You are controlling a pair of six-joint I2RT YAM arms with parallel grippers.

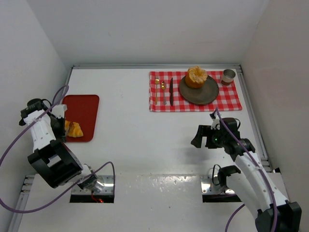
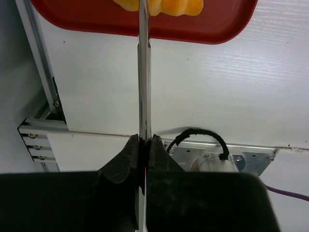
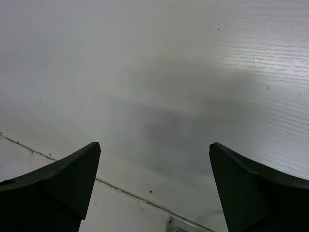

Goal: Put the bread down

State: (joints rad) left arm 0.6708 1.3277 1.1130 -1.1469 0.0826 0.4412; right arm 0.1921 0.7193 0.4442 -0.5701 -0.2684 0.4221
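Sitting on the plate (image 1: 206, 95), the bun (image 1: 196, 77) looks done; the croissant (image 1: 74, 129) waits on the red tray (image 1: 85, 108), left gripper (image 2: 143, 142) pinching a metal strip (image 2: 144, 82), right gripper (image 3: 154, 145) open.

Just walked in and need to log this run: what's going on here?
The left claw is shut on a thin metal tool, seen edge-on, whose tip reaches the croissant on the red tray. The bun sits on the dark plate on the checked cloth at the far side. The right claw hangs open above the table, holding nothing.
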